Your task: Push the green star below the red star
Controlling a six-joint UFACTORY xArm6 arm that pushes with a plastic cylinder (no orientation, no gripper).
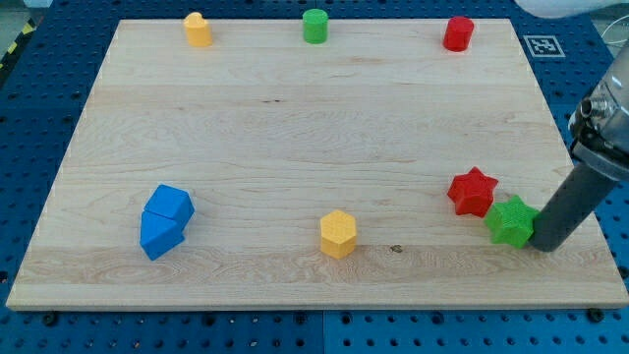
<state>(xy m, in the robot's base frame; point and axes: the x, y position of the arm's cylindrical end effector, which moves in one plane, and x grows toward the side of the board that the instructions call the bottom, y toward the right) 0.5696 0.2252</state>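
The green star (511,220) lies on the wooden board at the view's lower right, just below and to the right of the red star (473,192), touching or nearly touching it. My tip (543,246) rests on the board right against the green star's right side, slightly lower. The dark rod slants up to the view's right edge.
A yellow hexagonal block (337,234) sits at the bottom middle. Two blue blocks (164,220) lie together at the lower left. Along the top edge stand a yellow block (198,29), a green cylinder (314,26) and a red cylinder (458,33). The board's right edge (580,192) is close to my tip.
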